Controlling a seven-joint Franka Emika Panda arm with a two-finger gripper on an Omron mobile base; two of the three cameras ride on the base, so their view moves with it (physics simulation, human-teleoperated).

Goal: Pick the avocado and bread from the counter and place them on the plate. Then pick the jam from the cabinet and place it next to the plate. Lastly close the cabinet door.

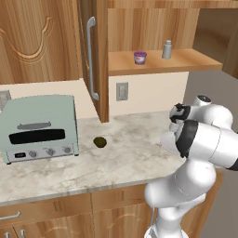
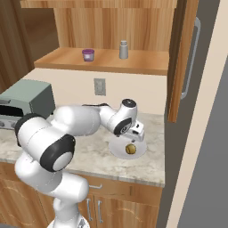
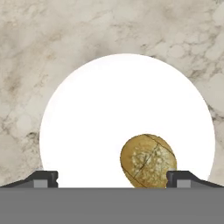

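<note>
One bread (image 3: 148, 160), a cracked tan-yellow oval, lies on the smooth round white plate (image 3: 109, 109) at lower right of the hand view, beside the right fingertip (image 3: 178, 177). Gripper (image 3: 112, 179) jaws stand wide apart, holding nothing. The dark olive avocado (image 1: 100, 142) sits on the marbled counter (image 1: 116, 162) at centre left. The purple jam (image 1: 140, 57) is on the wooden cabinet shelf (image 1: 158, 62). No legible writing.
</note>
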